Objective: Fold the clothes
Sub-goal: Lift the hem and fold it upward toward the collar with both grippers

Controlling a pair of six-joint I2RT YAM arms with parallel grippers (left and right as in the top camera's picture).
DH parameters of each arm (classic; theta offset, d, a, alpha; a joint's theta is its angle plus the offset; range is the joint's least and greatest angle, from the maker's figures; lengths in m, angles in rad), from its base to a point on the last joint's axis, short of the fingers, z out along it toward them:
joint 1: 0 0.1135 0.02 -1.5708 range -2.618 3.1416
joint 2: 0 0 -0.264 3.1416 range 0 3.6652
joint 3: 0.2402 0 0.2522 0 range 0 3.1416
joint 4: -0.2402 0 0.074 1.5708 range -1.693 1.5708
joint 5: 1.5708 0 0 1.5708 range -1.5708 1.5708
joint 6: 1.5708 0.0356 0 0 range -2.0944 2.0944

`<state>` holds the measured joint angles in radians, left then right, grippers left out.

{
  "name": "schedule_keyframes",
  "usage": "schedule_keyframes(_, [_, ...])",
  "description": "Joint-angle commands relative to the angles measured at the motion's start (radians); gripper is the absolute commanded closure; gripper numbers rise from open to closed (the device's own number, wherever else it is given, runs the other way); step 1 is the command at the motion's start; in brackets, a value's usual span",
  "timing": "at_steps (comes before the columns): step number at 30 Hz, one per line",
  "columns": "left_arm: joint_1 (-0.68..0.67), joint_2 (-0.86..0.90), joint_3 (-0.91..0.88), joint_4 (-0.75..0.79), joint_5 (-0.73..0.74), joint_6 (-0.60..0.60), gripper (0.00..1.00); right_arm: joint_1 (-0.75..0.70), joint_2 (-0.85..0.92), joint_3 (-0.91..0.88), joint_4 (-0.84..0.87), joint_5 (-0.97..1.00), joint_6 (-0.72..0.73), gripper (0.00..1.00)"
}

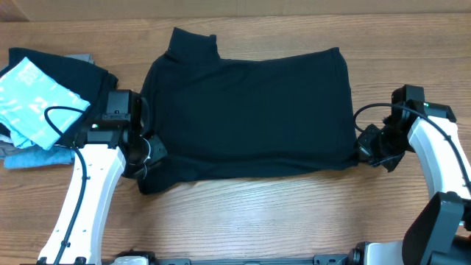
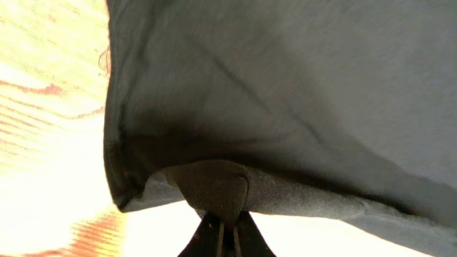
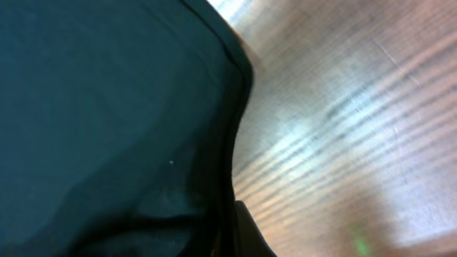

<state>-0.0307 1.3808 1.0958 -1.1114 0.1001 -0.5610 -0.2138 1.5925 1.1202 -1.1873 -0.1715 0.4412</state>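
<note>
T-shirt point(image 1: 250, 110): lay spread flat across the middle of the table point(image 1: 280, 221), one sleeve toward the far edge.
Left gripper point(image 1: 151, 151): sat at the shirt's near left corner, clamped on the fabric.
Right gripper point(image 1: 362, 147): sat at the near right corner, clamped on the hem.
Stack of garments point(image 1: 29, 156): lay near the table's left edge, left of the T-shirt, with the topmost garment point(image 1: 33, 99) resting on the others.

text: none legible | light-blue garment point(image 1: 29, 99): white print, perhaps lettering, unreadable
</note>
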Motion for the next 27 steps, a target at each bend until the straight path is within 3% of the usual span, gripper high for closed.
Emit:
schedule_keyframes(1, [0.005, -0.011, 0.061, 0.021, -0.008, 0.049, 0.96, 0.003, 0.001, 0.041, 0.021, 0.021, 0.004, 0.96])
schedule_keyframes(14, [0.005, 0.193, 0.19, 0.114, -0.03, 0.136, 0.96, 0.047, 0.003, 0.041, 0.213, 0.06, 0.0, 0.96])
schedule_keyframes(27, [0.005, 0.216, 0.296, 0.255, -0.038, 0.19, 0.96, 0.058, 0.003, 0.041, 0.451, 0.074, -0.05, 0.96])
